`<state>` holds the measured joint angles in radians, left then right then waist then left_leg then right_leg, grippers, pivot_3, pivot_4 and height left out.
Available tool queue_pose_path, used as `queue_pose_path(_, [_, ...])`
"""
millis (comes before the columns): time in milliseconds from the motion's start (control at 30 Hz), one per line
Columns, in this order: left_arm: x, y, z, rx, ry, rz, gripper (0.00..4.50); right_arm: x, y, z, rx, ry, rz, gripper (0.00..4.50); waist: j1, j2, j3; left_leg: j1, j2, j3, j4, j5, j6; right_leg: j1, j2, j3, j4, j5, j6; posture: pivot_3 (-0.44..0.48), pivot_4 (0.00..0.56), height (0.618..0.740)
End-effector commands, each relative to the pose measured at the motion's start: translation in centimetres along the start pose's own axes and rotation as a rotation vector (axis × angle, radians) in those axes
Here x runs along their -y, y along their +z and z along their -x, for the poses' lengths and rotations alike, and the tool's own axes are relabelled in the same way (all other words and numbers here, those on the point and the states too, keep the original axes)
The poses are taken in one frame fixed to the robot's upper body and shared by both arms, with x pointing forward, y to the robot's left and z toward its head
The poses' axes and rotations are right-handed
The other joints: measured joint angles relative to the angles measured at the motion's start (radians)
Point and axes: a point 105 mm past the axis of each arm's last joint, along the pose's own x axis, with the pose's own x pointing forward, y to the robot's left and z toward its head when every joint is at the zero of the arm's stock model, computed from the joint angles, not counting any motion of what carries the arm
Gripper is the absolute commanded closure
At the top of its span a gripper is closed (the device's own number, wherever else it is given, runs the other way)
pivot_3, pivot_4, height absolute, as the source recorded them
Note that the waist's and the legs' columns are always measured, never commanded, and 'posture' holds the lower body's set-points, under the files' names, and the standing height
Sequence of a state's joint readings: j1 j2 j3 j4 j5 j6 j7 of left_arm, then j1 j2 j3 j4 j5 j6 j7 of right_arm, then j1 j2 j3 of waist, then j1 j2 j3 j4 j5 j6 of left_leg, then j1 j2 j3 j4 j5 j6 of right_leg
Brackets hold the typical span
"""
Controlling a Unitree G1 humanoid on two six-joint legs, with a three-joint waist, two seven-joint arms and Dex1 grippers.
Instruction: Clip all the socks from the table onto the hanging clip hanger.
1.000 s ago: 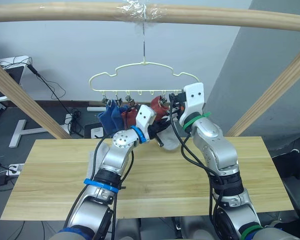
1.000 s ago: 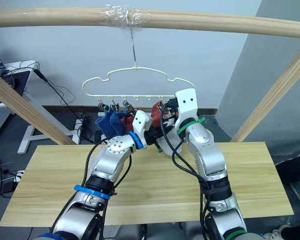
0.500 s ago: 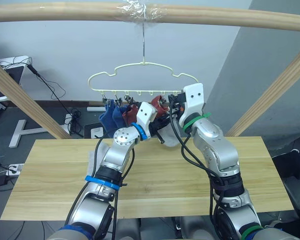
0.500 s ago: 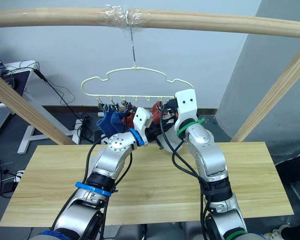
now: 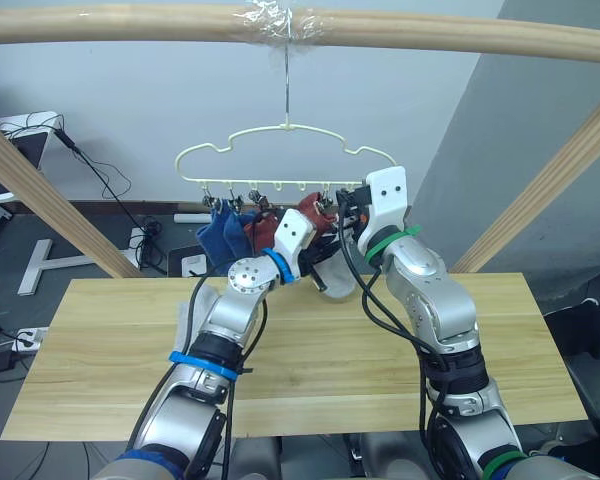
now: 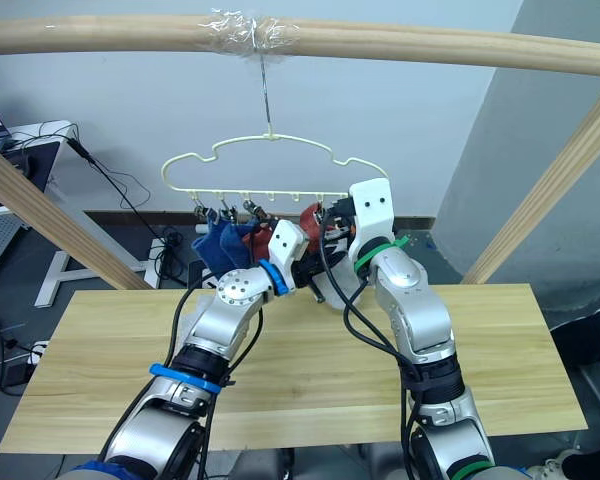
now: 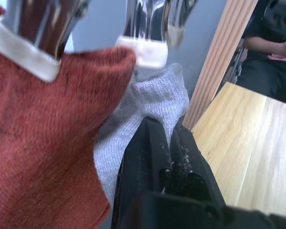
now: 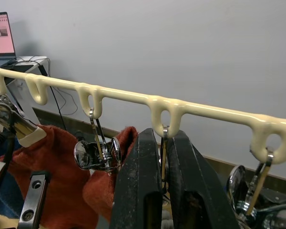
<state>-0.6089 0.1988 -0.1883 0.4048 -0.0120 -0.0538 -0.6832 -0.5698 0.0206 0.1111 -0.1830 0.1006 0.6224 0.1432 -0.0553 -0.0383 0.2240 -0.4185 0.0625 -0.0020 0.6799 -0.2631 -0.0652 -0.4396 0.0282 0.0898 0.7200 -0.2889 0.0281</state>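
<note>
The pale yellow clip hanger (image 5: pixel 285 128) hangs by its hook from the wooden bar. Two blue socks (image 5: pixel 223 235) and two rust red socks (image 5: pixel 265 228) hang from its clips. A light grey sock (image 5: pixel 335 275) is held up just under the right end of the row, and my left gripper (image 7: pixel 169 138) is shut on its cloth (image 7: pixel 152 95), beside a red sock (image 7: pixel 47 143). My right gripper (image 8: pixel 163 138) is shut on a silver clip under the hanger's wire (image 8: pixel 205 112). Another grey sock (image 5: pixel 185 318) lies on the table (image 5: pixel 310 370), partly behind my left arm.
The thick wooden bar (image 5: pixel 430 35) runs across the top, with slanted wooden struts on the left (image 5: pixel 40 190) and right (image 5: pixel 550 190). Cables and a stand lie on the floor behind. A person (image 7: pixel 276 43) sits beyond the table's end.
My left gripper has shifted slightly under the hanger with the grey sock. The hanger has swung a little. The right gripper stays on its clip.
</note>
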Motion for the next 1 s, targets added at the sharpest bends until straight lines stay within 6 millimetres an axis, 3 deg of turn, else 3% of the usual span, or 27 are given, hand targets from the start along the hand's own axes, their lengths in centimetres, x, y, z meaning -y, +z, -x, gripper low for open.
queue_pose_path(33, [-0.8,1.9,-0.3,0.062,0.020,-0.030,4.49,-0.7,1.1,0.2,0.039,0.028,0.013,4.50,0.000,0.000,0.000,0.000,0.000,0.000,0.000,0.000,0.000,0.000,0.000,0.000,0.000,0.000,0.000,-0.035,0.187,0.700])
queue_pose_path(300, [-1.2,2.9,-0.4,0.093,0.031,-0.035,4.49,-0.5,0.6,0.3,0.018,0.022,0.034,4.50,0.000,0.000,0.000,0.000,0.000,0.000,0.000,0.000,0.000,0.000,0.000,0.000,0.000,0.000,0.000,-0.031,0.186,0.700])
queue_pose_path(433, [-1.2,3.2,-0.1,0.126,0.029,0.004,4.50,-0.1,1.0,0.4,0.047,0.006,0.018,3.30,0.000,0.000,0.000,0.000,0.000,0.000,0.000,0.000,0.000,0.000,0.000,0.000,0.000,0.000,0.000,-0.031,0.186,0.700])
queue_pose_path(467, [-1.2,3.1,0.1,0.127,0.027,0.025,4.50,-0.1,1.1,0.5,0.046,0.009,0.015,2.81,0.000,0.000,0.000,0.000,0.000,0.000,0.000,0.000,0.000,0.000,0.000,0.000,0.000,0.000,0.000,-0.029,0.186,0.700])
queue_pose_path(500, [-0.8,2.9,0.3,0.125,0.009,0.027,3.97,-0.1,1.0,0.6,0.045,0.014,0.012,2.46,0.000,0.000,0.000,0.000,0.000,0.000,0.000,0.000,0.000,0.000,0.000,0.000,0.000,0.000,0.000,-0.029,0.186,0.700])
queue_pose_path(733, [0.5,0.9,2.5,0.060,-0.062,0.021,2.02,-0.4,0.5,1.9,0.022,0.051,0.005,0.02,-0.001,0.000,0.000,0.000,0.000,0.000,0.000,0.000,0.000,0.000,0.000,0.000,0.000,0.000,0.000,-0.035,0.182,0.700])
queue_pose_path(900, [0.8,-1.1,6.7,-0.031,-0.087,0.019,0.55,-1.6,-1.2,5.1,-0.040,0.205,0.127,0.00,-0.002,0.000,0.000,0.000,0.001,0.000,-0.001,0.000,0.000,0.000,0.000,0.000,-0.001,0.000,0.000,-0.035,0.174,0.700])
queue_pose_path(1000, [0.6,-1.3,9.0,-0.058,-0.079,0.027,0.55,-1.6,-1.8,6.7,-0.068,0.270,0.189,0.00,-0.002,0.000,0.000,0.000,0.000,0.000,0.000,0.000,0.000,0.000,0.000,0.000,-0.001,0.000,0.000,-0.033,0.167,0.700])
